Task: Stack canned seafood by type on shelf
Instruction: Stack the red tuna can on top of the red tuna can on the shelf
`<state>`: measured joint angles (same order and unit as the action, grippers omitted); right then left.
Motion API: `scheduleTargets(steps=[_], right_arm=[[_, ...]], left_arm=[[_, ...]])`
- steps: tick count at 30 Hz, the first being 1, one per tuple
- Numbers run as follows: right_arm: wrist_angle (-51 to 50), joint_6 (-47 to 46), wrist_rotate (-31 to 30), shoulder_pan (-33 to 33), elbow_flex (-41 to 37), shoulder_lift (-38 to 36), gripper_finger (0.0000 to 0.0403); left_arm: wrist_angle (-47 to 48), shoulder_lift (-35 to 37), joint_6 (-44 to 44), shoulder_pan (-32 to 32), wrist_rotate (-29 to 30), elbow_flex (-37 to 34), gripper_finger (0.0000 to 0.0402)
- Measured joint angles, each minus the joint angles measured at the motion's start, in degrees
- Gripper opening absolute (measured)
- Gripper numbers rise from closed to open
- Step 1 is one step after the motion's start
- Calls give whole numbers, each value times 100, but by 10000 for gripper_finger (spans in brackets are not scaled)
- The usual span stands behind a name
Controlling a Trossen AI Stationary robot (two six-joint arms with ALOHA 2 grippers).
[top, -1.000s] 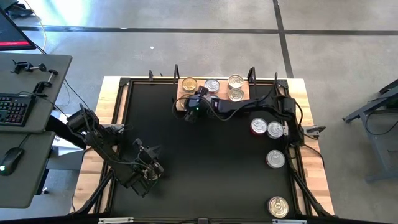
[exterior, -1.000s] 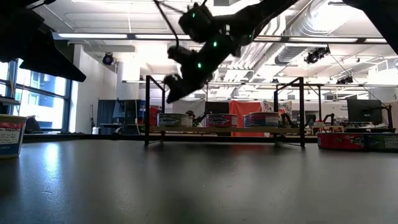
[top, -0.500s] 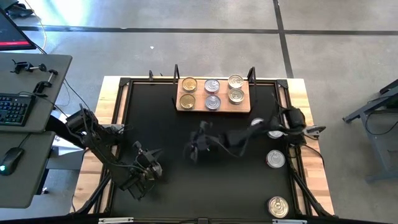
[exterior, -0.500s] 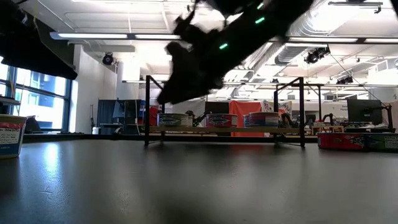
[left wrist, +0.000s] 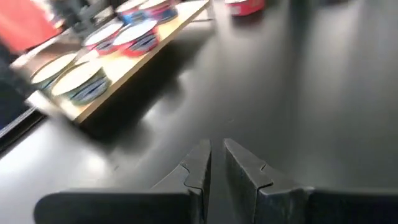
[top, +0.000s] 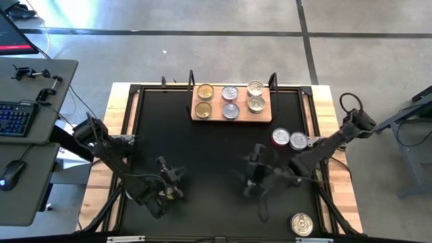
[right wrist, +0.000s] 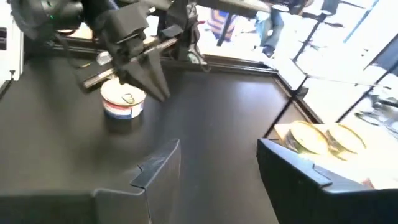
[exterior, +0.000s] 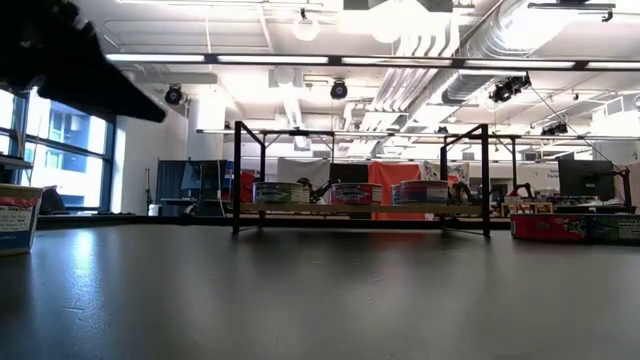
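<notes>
a black worktop (top: 202, 148) seen from above, with two dark robot arms.

nearest the front edge, a gold-lidded can (top: 302, 223) sits alone at the front right corner. the left end effector (top: 174, 192) is low over the front left of the worktop; its fingers (left wrist: 200, 165) are nearly closed, a thin slit between them, gripping nothing. the right wrist camera shows a white can with a red and blue band (right wrist: 123, 99) standing just under that end effector's tips (whether they touch it cannot be told).

the right end effector (top: 251, 181) hovers right of centre, released, fingers (right wrist: 158, 163) spread wide and empty.

farther back, near the right edge, a red-sided can (top: 281, 138) and a silver can (top: 298, 140) sit touching.

at the back, the light-brown wooden shelf (top: 263, 116) with thin black posts holds six cans in two rows of three: gold at the left, silver in the middle, gold at the right. labels show colour bands, but no writing is readable.
</notes>
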<state>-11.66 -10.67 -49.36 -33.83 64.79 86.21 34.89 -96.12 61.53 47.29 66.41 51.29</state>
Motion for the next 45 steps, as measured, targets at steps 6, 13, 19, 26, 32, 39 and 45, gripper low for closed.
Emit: scheduleTargets(steps=[6, 13, 19, 26, 32, 39, 45], right_arm=[[-593, -913, -298, -389, 1, 503, 203], [-1079, -1635, -256, -480, -4, 1222, 203], [-4117, -4427, 687, -334, 42, 861, 203], [-6933, -6574, 2289, 490, -603, 739, 196], [-6259, -5841, 2140, 1473, -1543, 741, 125], [-5322, -4676, 1991, 2467, -2034, 740, 8], [-4878, -4042, 2170, 2697, -1886, 729, 15]], left_arm=[[-2688, 7, -3416, -391, -1814, 0, 35], [-4241, 46, -4950, -440, -3037, 7, 10], [-4681, -17, -4923, -570, -1796, 4, 1], [-5122, -85, -4963, -1007, -1687, 2, 3], [-5205, -254, -4917, -1184, -1904, 0, 3], [-5179, -350, -4868, -1204, -1985, 0, 3], [-5194, -348, -4827, -1195, -2089, 0, 3]])
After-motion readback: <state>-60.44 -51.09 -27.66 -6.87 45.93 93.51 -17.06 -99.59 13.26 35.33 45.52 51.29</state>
